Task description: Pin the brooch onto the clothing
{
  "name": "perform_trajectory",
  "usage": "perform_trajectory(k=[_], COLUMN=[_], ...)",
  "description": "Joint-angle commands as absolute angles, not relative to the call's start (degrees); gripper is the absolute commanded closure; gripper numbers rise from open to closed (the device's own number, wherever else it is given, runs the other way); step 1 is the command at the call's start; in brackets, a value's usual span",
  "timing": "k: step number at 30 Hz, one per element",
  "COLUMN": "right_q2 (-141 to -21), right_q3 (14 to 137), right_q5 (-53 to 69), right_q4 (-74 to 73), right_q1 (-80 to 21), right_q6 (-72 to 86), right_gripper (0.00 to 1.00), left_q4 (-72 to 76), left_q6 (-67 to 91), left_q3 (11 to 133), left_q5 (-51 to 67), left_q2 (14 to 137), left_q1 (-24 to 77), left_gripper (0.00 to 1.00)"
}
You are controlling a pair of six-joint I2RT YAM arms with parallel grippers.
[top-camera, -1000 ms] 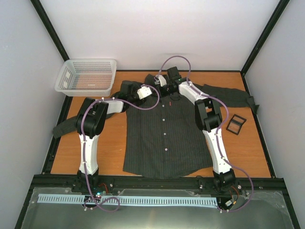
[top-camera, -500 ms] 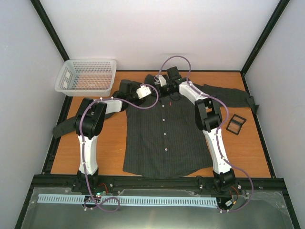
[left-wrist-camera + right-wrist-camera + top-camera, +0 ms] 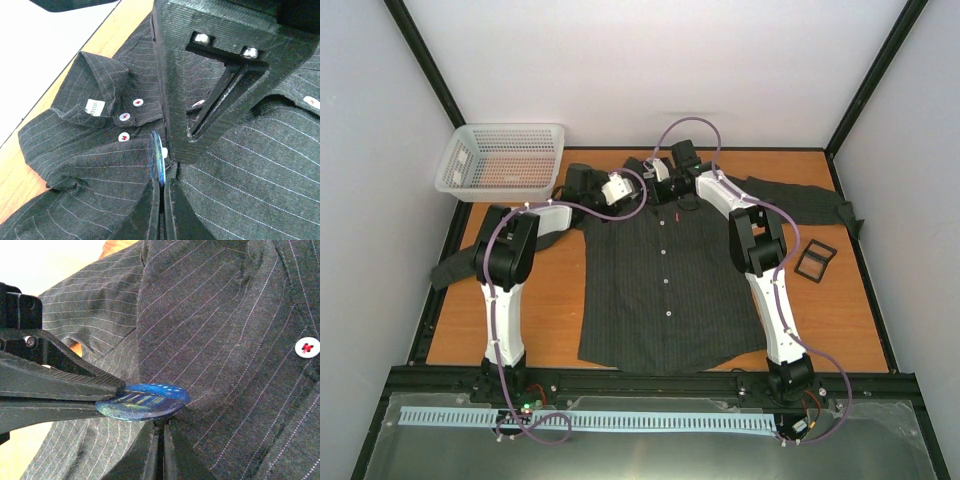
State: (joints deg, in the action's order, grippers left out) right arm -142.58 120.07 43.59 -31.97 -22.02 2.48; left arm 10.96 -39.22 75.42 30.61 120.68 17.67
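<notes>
From here I see the shirt (image 3: 665,290) spread flat on the tabletop (image 3: 550,300), with its collar (image 3: 95,106) at the far end and its hem near the arm bases. Both arms reach in to the collar area, and the two grippers meet there tip to tip.

The left gripper (image 3: 161,189) is clamped down on the brooch (image 3: 142,401), a round blue disc. Its two fingers are pressed onto the disc's left edge, and in its own wrist view the disc shows edge-on. The brooch sits just above the dark pinstriped cloth close to the collar, beside the row of white buttons (image 3: 123,136).

The right gripper (image 3: 161,430) has its jaws pressed together, with the tips right under the disc. I cannot tell whether they pinch the pin, the cloth or nothing.

A white mesh basket (image 3: 500,128) stands at the far left corner. A small black square frame (image 3: 815,260) lies on the tabletop to the right of the shirt, beside the right arm.
</notes>
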Motion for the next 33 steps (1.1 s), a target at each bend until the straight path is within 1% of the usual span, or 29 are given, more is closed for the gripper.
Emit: perform_trajectory(k=[1, 10, 16, 17, 18, 21, 27, 33], right_q2=[-143.67, -143.31, -140.75, -140.03, -139.15, -136.02, -129.41, -128.32], right_q3=[120.7, 118.39, 115.73, 114.68, 113.67, 109.22, 98.79, 92.08], right_q5=[43.31, 43.58, 43.44, 43.71, 44.35, 46.81, 48.04, 52.17], right_q4=[-29.26, -26.62, -25.25, -24.82, -24.33, -22.4, -18.01, -10.85], right_q1=[-21.53, -21.4, -20.65, -20.28, -19.89, -18.92, -18.75, -18.44], right_q6=[2.67, 3.88, 5.23, 5.87, 6.6, 7.47, 3.77, 3.82], right_gripper=[0.94, 0.94, 0.92, 0.89, 0.83, 0.73, 0.48, 0.36], left_q4=[9.84, 4.77, 4.36, 4.21, 4.24, 3.75, 3.85, 3.31], left_q6=[-35.59, -33.99, -33.32, -33.37, -33.37, -33.83, -34.01, -33.99], left_q3=[77.73, 80.93, 80.75, 80.67, 80.59, 80.93, 81.32, 82.1], left_q5=[42.02, 48.78, 46.99, 46.64, 46.07, 44.38, 43.77, 43.99], left_q2=[118.82, 120.0, 120.83, 120.9, 121.08, 121.86, 122.76, 123.96], left_q1=[17.52, 17.15, 16.99, 16.89, 16.81, 16.67, 16.27, 16.17], left_gripper=[0.99, 0.99, 0.99, 0.99, 0.99, 0.99, 0.99, 0.99])
